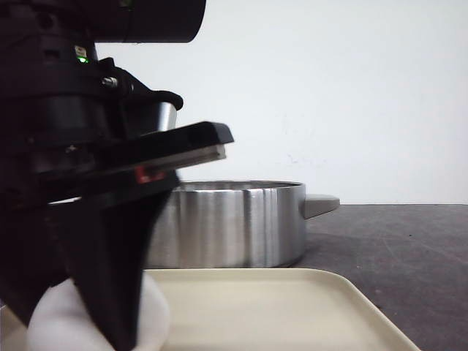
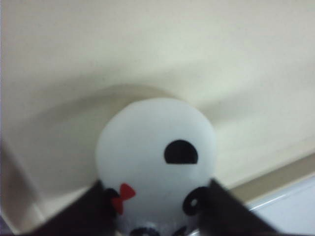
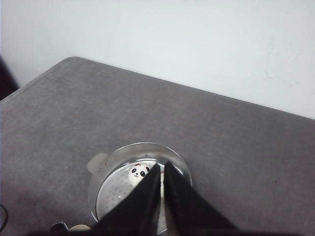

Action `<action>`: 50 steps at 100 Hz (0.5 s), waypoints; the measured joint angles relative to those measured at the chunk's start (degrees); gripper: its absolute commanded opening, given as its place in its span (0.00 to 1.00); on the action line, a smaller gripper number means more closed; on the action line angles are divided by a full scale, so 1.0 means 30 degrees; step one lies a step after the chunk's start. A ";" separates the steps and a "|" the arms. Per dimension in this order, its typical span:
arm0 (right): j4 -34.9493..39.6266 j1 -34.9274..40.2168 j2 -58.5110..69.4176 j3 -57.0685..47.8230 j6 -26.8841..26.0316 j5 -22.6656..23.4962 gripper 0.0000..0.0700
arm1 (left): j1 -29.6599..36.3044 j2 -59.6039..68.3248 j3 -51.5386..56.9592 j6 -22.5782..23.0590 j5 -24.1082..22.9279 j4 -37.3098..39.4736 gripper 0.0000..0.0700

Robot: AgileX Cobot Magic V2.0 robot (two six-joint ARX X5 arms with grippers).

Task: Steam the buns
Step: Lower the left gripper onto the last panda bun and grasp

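Note:
A white panda bun [image 2: 155, 147] with a red bow sits between the two black fingers of my left gripper [image 2: 156, 189], which is shut on its sides. The bun is over the cream tray [image 2: 147, 54]. In the front view the same bun [image 1: 55, 322] shows at the bottom left, partly hidden behind the left gripper [image 1: 121, 333]. A second panda bun [image 3: 140, 172] lies inside the steel pot [image 3: 106, 169]. My right gripper [image 3: 162, 169] hangs high above the pot, shut and empty. Another bun shows in the pot, partly hidden behind the right gripper's fingers.
The steel pot [image 1: 234, 223] with a grey handle [image 1: 322, 205] stands just behind the cream tray [image 1: 292, 307] on the dark grey table [image 1: 409, 256]. A white wall is behind. The left arm fills the left of the front view.

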State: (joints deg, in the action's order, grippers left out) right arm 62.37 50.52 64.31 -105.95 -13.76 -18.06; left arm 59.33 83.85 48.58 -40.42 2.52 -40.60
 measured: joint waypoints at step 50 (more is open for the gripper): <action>0.0000 0.0000 0.0000 0.0000 0.0000 0.0007 0.00 | 0.0634 -0.5158 0.3191 0.2484 -0.0459 -0.0393 0.00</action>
State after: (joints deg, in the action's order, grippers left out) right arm 62.37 50.52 64.31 -105.95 -13.76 -18.04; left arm 61.23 68.38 58.15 -32.97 1.15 -41.78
